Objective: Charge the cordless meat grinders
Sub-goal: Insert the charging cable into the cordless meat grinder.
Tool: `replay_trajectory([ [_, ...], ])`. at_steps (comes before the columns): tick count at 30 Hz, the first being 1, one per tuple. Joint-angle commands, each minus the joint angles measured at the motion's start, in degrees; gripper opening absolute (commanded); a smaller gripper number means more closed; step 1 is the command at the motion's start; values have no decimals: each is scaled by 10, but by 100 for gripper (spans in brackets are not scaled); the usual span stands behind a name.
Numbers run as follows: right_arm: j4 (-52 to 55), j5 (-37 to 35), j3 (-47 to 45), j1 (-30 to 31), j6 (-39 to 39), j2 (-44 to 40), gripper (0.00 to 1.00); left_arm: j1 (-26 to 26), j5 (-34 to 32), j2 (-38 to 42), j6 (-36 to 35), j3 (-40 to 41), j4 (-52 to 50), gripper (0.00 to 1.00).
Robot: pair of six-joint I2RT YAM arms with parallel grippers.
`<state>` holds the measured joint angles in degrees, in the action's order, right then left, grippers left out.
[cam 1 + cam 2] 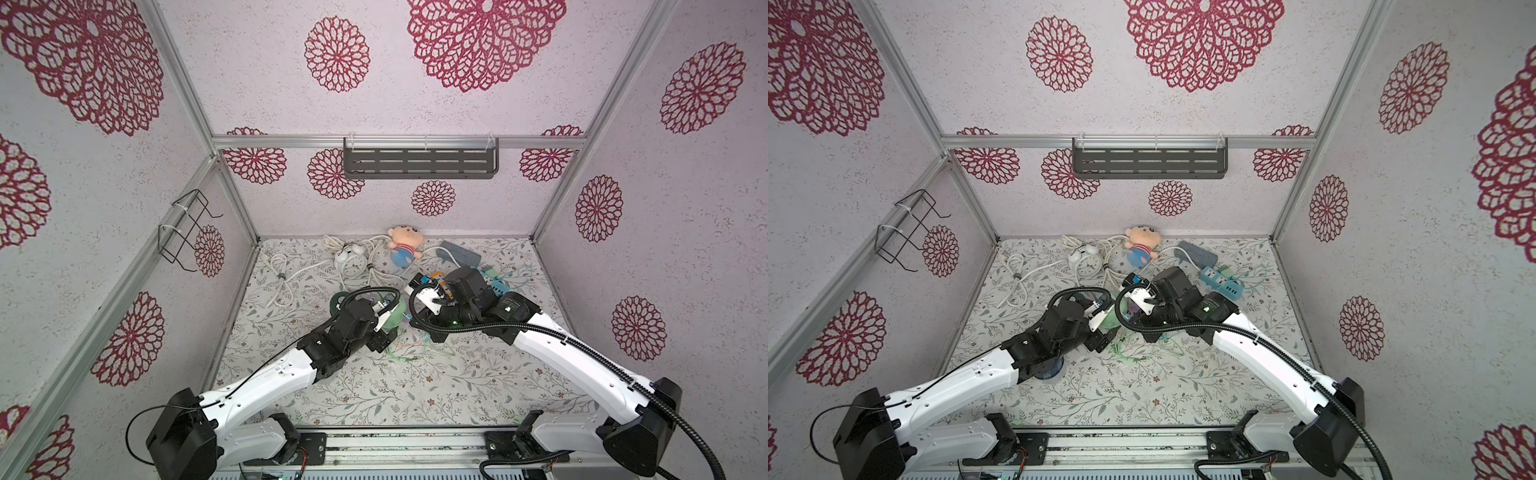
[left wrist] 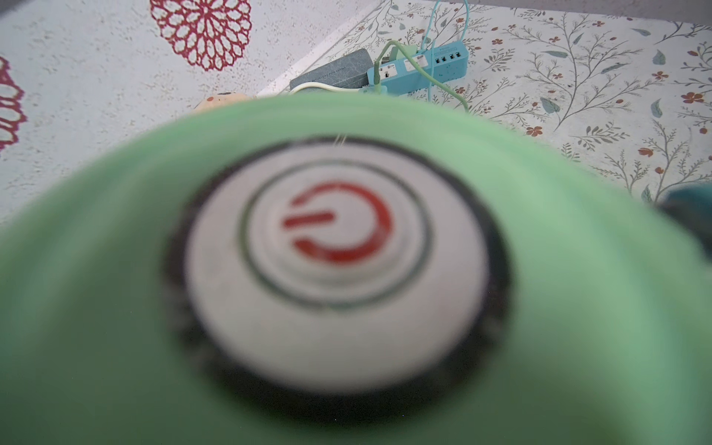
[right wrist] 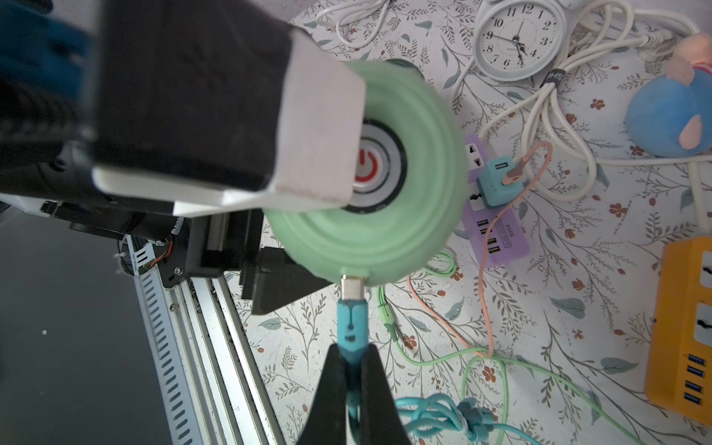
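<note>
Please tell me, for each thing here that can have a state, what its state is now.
left gripper: shut on the light green grinder.
right gripper: shut on the teal plug.
teal plug: metal tip at the light green grinder's port, mostly showing.
purple power strip: teal adapter plugged in, pink cable in it.
orange power strip: visible USB ports empty.
blue power strip: green adapter plugged in.
</note>
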<state>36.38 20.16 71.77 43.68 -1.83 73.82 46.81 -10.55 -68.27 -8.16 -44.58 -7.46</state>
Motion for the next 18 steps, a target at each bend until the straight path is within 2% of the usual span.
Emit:
replay_trajectory([
  [1, -70, 33, 21, -16, 6, -13, 0, 28, 22, -3, -32, -10, 25, 75],
  [7, -78, 61, 23, -29, 9, -10, 0, 39, 23, -7, -31, -9, 27, 75],
  [18, -76, 65, 26, -49, 8, -21, 0, 44, 32, -12, -28, -7, 26, 74],
])
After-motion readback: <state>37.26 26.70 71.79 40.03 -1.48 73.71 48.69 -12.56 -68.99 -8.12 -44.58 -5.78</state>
